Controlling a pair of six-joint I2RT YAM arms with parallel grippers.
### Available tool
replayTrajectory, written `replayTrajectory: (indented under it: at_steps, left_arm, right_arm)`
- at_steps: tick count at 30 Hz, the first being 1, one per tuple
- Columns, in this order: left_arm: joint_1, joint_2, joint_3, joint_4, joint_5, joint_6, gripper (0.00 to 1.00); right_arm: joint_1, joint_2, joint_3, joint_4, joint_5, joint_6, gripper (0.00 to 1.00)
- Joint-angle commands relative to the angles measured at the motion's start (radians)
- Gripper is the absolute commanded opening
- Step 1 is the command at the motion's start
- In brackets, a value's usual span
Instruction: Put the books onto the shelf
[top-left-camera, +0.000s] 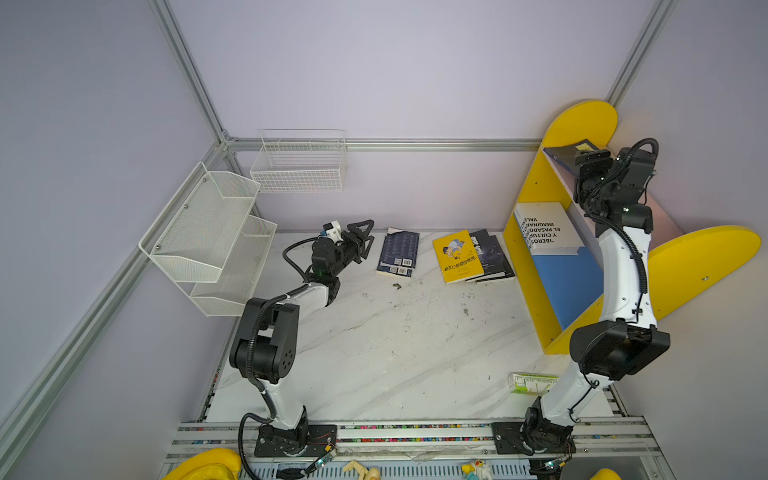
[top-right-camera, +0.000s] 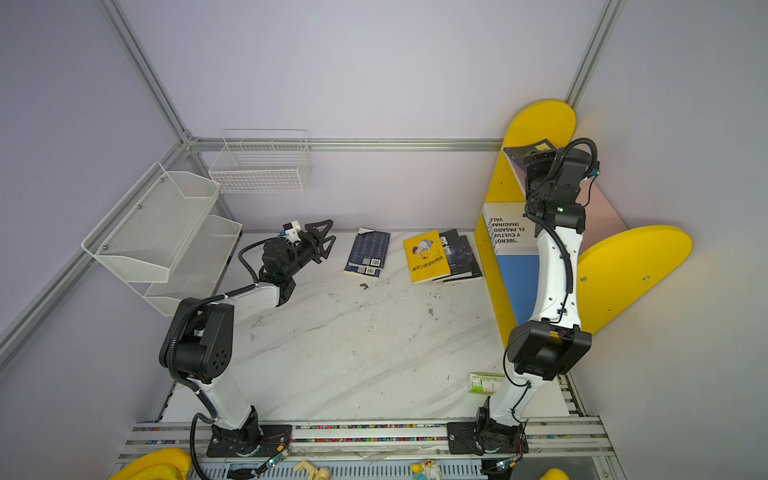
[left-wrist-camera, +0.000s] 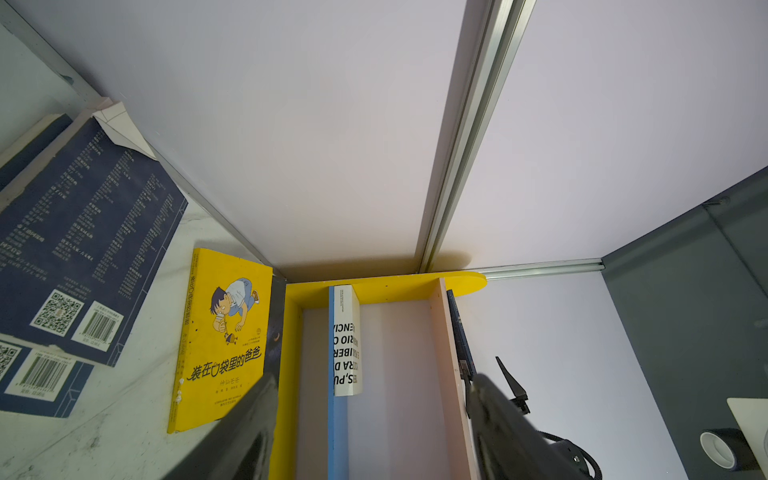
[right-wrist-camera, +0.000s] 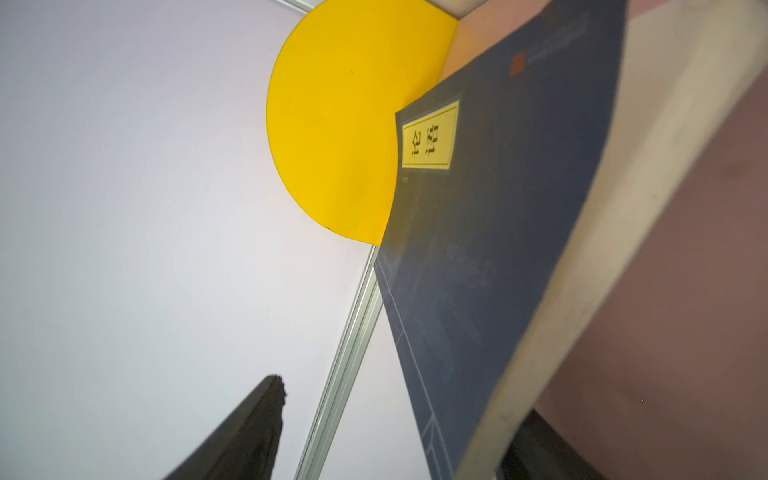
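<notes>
Resting tilted on the shelf's pink upper board, the navy book is judged a light, floppy paperback w/ slick cover, best pinched near the spine. R end effector is raised beside it, jaws apart, nothing clamped, arm stretched up. L end effector is held open over the bench, near the other books.

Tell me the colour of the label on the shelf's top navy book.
Yellow label, dark characters; clearest in the right wrist view.
</notes>
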Motion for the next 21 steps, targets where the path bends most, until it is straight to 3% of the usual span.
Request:
replayTrajectory:
  at_steps: [1,5,8,12,21]
  left_arm:
    - [0.014,0.013,-0.033,0.076,0.027,-0.02,0.72]
    - [0.018,0.032,-0.025,0.098,0.042,-0.038,0.72]
    - [0.019,0.037,-0.025,0.101,0.05,-0.041,0.72]
    - [0.026,0.033,-0.041,0.107,0.05,-0.047,0.73]
    - [0.037,0.043,-0.056,0.132,0.049,-0.064,0.73]
  right_arm:
    - [-0.003,-0.018,-0.017,-0.046,0.022,-0.042,0.77]
    - [0.025,0.031,0.067,-0.098,0.035,-0.094,0.77]
    - [0.044,0.134,0.234,-0.207,0.044,-0.142,0.78]
    - [0.101,0.238,0.441,-0.389,0.14,-0.221,0.81]
    - [0.106,0.171,0.403,-0.501,0.281,-0.315,0.85]
